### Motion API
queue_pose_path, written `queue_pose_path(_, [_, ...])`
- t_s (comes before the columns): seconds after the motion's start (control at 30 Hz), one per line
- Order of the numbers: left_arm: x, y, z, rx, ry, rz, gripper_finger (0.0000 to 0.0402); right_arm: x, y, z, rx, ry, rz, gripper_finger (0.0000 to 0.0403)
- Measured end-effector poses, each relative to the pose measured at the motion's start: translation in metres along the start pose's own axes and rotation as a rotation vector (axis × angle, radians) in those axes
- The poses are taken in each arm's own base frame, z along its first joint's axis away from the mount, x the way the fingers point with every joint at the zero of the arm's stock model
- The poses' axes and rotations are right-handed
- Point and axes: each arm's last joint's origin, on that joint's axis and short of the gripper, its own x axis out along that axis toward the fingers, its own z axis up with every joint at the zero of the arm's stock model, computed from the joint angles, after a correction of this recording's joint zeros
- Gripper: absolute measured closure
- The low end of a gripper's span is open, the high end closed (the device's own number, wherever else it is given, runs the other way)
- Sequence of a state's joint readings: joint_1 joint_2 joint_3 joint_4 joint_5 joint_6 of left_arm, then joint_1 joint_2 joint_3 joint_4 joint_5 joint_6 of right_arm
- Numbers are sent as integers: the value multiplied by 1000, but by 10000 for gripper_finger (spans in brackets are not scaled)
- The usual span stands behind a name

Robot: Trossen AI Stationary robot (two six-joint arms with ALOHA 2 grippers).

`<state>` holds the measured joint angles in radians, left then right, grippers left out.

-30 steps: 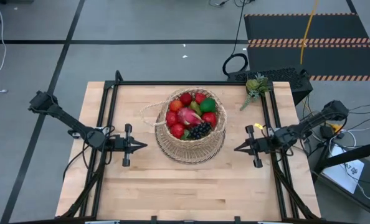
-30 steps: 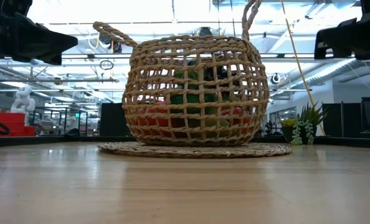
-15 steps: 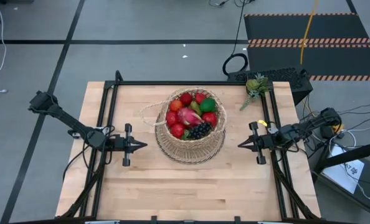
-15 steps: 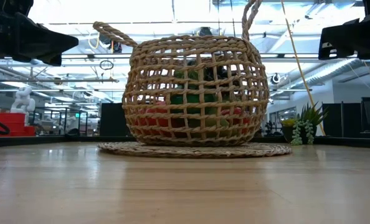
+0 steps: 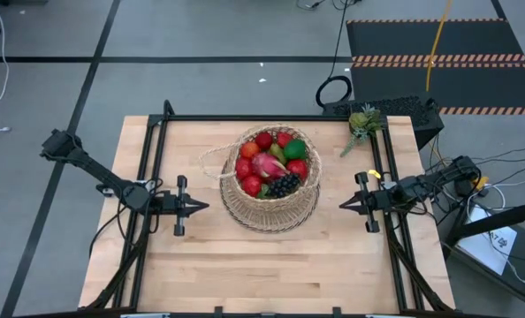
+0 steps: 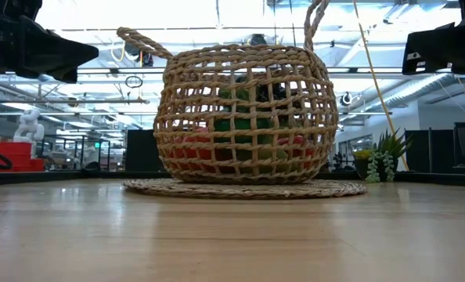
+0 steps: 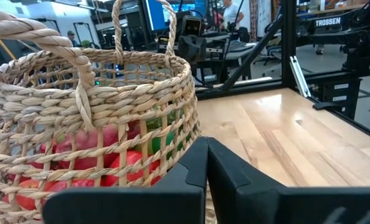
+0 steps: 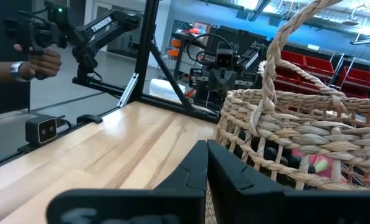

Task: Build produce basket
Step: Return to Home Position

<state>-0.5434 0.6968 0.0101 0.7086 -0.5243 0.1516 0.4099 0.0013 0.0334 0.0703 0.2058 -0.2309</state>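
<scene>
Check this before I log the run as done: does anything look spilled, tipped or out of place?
Nothing stands out. The basket stands upright mid way across the table, with the produce inside and none lying loose. The left gripper and right gripper sit either side, clear of it, jaws shut.

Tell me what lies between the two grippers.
In the high view, the basket, filled with produce, stands between the left gripper and the right gripper, with bare table on either side.
</scene>
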Motion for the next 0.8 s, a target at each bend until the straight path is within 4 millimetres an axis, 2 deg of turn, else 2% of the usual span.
queue_pose_path(0.13, [0, 0, 0, 0, -1, 0, 391, 0, 0, 0, 2, -4, 7, 403])
queue_pose_path(0.23, [0, 0, 0, 1, -2, 0, 398, 0, 1, 5, 4, -72, 56, 403])
queue_pose_path(0.8, [0, 1, 7, 14, -61, 13, 391, 2, -11, 0, -54, -39, 21, 403])
